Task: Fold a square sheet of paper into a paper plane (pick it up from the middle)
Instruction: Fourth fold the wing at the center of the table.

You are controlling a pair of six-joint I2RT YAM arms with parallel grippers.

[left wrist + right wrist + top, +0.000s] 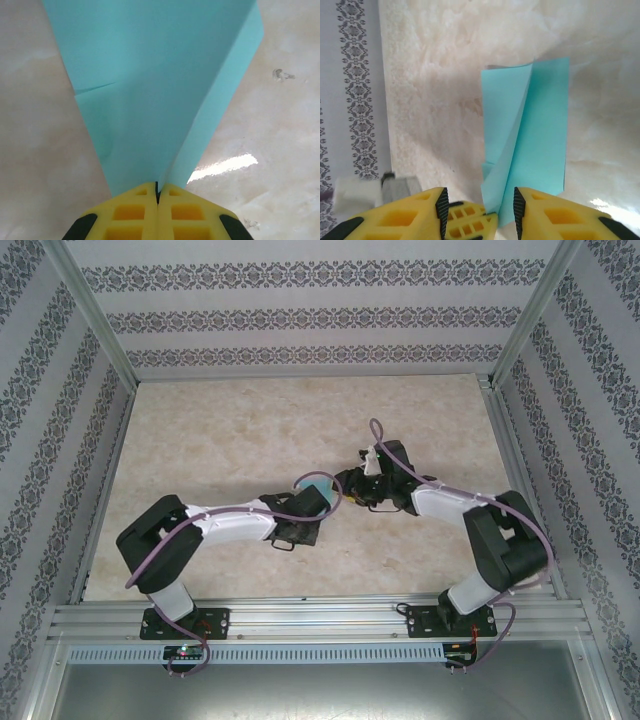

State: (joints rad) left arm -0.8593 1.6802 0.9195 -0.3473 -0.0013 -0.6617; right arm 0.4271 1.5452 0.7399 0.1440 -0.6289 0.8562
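Note:
The turquoise sheet of paper [150, 85] is folded into layers along a centre crease, a rough paper plane that narrows toward my left gripper [158, 192]. That gripper is shut on its narrow end and holds it down on the table. In the top view the paper [316, 486] shows as a small patch where the two arms meet. My right gripper [480, 200] is open. The lower end of the paper [535, 130] and the left gripper's yellow fingertips [470, 220] sit between its fingers. The right pads are apart from the paper.
The marble-patterned table [250, 430] lies under both arms. Patterned walls [300, 310] and aluminium posts close it in at the back and sides. A rail [320, 615] with both arm bases runs along the near edge.

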